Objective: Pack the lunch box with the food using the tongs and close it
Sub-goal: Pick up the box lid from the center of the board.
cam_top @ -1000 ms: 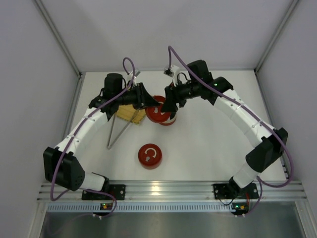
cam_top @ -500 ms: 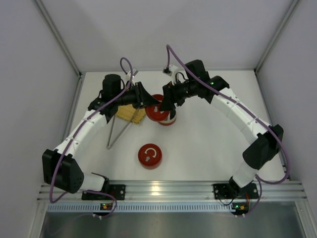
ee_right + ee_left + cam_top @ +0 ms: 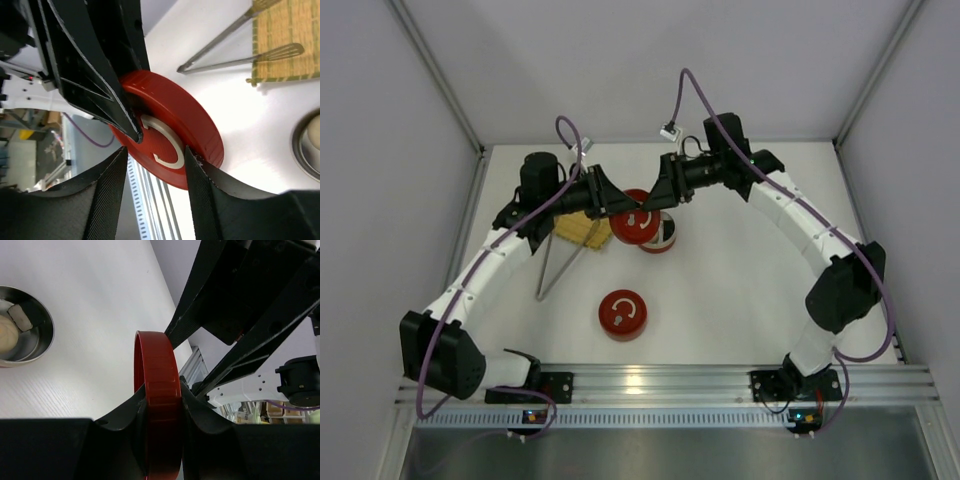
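**Red, steel and straw-yellow on white**

On my feeds the lid (image 3: 157,405) is glossy red with faint ribs round its rim, and its face carries a white curled emblem. A second lid (image 3: 623,314) on the white worktop (image 3: 740,290) shows the same red and white. The lunch box (image 3: 44,337) is bare silver steel inside, with a cream-white food piece (image 3: 7,332) and a white-and-dark one (image 3: 22,315). The mat (image 3: 285,45) is straw-yellow with fine woven stripes, and the tongs (image 3: 220,64) are silver. The left end effector (image 3: 161,390) and right end effector (image 3: 156,150) are black.

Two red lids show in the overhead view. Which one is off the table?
The far red lid, clamped in the left gripper; the near red lid lies flat on the table, untouched.
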Action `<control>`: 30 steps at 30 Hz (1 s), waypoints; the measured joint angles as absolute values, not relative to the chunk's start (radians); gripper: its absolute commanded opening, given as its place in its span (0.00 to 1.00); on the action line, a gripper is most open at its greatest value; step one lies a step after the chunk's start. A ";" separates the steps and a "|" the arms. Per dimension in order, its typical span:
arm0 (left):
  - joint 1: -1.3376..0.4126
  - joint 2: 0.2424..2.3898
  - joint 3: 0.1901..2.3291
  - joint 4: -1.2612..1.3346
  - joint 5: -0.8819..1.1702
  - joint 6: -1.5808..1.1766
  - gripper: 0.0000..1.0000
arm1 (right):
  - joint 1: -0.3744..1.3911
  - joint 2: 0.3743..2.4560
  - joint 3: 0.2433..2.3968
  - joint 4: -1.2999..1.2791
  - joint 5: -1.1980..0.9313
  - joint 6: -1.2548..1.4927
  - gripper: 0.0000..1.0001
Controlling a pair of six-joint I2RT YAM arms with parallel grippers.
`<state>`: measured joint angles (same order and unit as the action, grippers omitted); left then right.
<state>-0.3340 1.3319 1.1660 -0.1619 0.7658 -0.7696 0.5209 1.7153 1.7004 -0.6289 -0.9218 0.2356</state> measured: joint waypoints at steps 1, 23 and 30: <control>-0.335 1.328 1.163 -0.155 0.768 -0.772 0.00 | 0.513 1.715 1.694 -0.601 -0.950 0.259 0.47; -0.333 1.327 1.135 -0.104 0.769 -0.826 0.00 | 0.502 1.712 1.599 -0.412 -1.114 0.340 0.38; -0.319 1.327 1.123 -0.082 0.770 -0.860 0.00 | 0.502 1.703 1.599 -0.500 -1.086 0.234 0.28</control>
